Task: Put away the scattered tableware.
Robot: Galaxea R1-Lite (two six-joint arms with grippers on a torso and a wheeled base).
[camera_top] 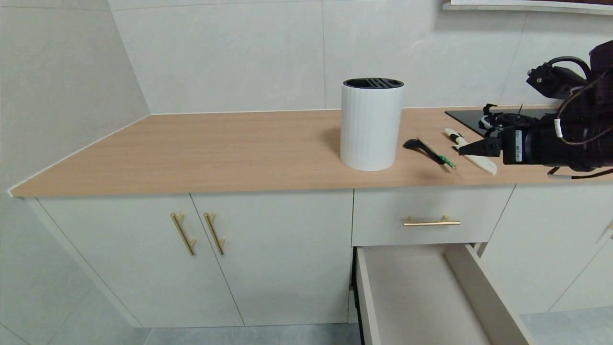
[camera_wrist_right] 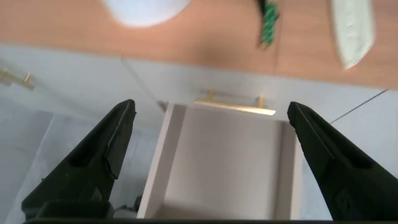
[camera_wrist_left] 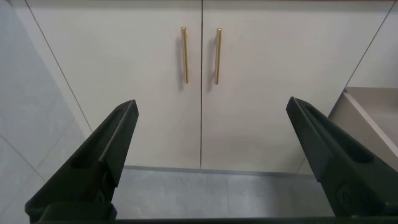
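A white ribbed holder [camera_top: 371, 125] with a black slotted top stands on the wooden counter [camera_top: 215, 153]. Right of it lie a black spoon [camera_top: 417, 145], green-patterned chopsticks [camera_top: 444, 159] and a white knife [camera_top: 474, 155]. My right gripper [camera_top: 471, 147] hovers open over the counter's front edge, just above the knife, holding nothing. Its wrist view looks down on the holder [camera_wrist_right: 146, 9], chopsticks [camera_wrist_right: 268, 22], knife blade [camera_wrist_right: 353, 28] and the open drawer [camera_wrist_right: 224, 168], with the right gripper [camera_wrist_right: 211, 111] spread wide. My left gripper [camera_wrist_left: 211, 107] is open and holds nothing, low in front of the cabinet doors.
An open drawer [camera_top: 412, 292] juts out below the counter, under a shut drawer with a gold handle [camera_top: 431, 222]. A black hob [camera_top: 498, 120] sits at the back right. Two cabinet doors with gold handles [camera_wrist_left: 184, 55] face the left gripper. Tiled walls bound the counter.
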